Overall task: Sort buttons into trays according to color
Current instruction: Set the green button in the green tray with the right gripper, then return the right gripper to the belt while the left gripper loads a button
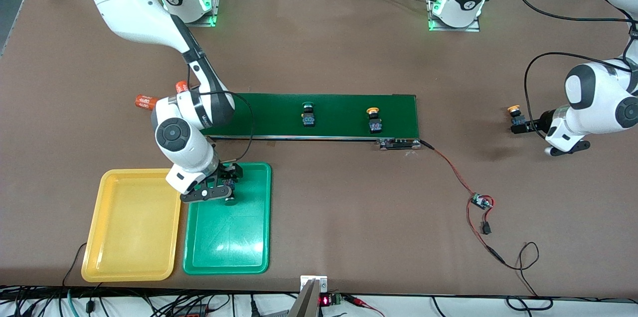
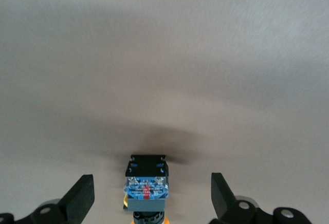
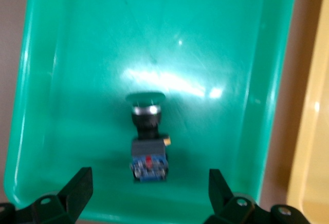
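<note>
my right gripper (image 3: pixel 146 196) hung wide open, empty, over the green-capped push-button (image 3: pixel 148 142) lying in the shallow green plastic tray (image 3: pixel 247 80); left gripper (image 2: pixel 152 198) waited open astride a yellow-capped push-button (image 2: pixel 146 185); next came grasping it, i judged.

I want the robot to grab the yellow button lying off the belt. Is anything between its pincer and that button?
No, nothing visible is in the way. The left pincer is open, with the yellow button lying on the bare table right between its fingers.
</note>
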Motion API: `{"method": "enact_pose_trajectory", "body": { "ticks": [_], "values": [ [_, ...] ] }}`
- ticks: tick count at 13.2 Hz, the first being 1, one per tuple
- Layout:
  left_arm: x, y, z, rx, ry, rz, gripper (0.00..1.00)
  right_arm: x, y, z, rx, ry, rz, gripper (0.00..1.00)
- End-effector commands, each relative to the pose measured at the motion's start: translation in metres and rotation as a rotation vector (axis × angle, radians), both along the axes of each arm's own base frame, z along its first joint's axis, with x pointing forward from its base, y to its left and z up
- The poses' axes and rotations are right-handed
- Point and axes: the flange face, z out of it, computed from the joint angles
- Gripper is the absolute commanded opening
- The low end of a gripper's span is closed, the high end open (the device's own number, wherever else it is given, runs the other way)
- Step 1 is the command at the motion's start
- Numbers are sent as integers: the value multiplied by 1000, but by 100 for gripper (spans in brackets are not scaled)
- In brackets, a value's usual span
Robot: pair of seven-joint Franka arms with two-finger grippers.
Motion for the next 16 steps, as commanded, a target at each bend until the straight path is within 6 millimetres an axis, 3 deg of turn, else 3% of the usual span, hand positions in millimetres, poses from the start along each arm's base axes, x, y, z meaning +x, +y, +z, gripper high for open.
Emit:
{"method": "enact_pose_trajectory", "body": {
  "ticks": [1,6,7,12,13,16],
  "values": [
    [-15,-3,-6,-1,27,-28,100,-43,-23,48,-28,63,-22,100],
    [-24,1,-21,-15,50,-18,100,-119,-51,102,-30,81,-26,100],
    [-26,5,-23,-18,55,-10,96,-137,-58,111,-32,87,-28,100],
    [-35,3,-28,-32,107,-14,29,-201,-93,144,-33,96,-58,100],
    [-34,3,-25,-31,119,-16,16,-211,-84,149,-1,113,-77,100],
    [-13,-5,4,-6,93,-44,1,-231,-47,146,32,146,-93,100]
  ]
}}
